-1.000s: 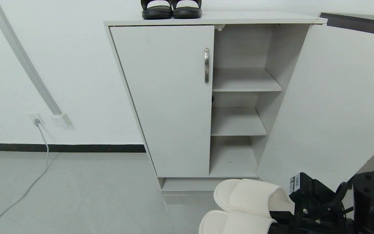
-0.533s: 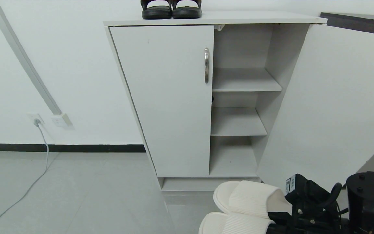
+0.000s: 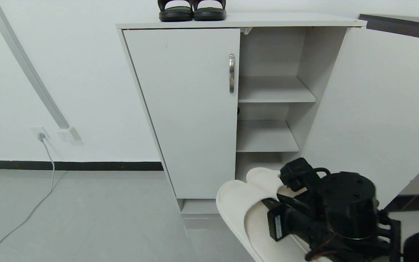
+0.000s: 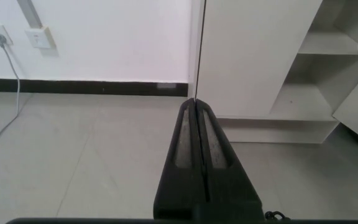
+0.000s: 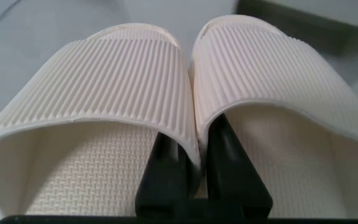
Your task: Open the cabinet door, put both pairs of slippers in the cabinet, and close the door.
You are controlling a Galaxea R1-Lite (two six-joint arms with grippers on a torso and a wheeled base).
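At 5 o'clock of the head view, right gripper (image 5: 194, 171) is clamped on the white slippers (image 3: 240, 207); its two fingers pinch the inner strap edges of both slippers together, so the pair is held side by side above the floor (image 3: 86, 218); toes point to about 11 o'clock, toward the cabinet (image 3: 231, 24); far slipper's toe overlaps the bottom compartment (image 3: 244, 163) opening, cannot tell whether it is past the front edge; black slippers (image 3: 192, 11) sit at 12 o'clock on the cabinet top, side by side and touching; left door (image 3: 184, 109) shut, metal handle (image 3: 231, 73) upright on its 3 o'clock edge; right door (image 3: 376, 109) swung open toward 3 o'clock; upper shelf (image 3: 273, 90) and middle shelf (image 3: 266, 136) show through the opening, above the bottom compartment; left gripper (image 4: 195, 107) has its fingers pressed flat together, hanging over the floor and pointing toward the cabinet base; wall socket (image 3: 41, 136) with a grey cable at 9 o'clock
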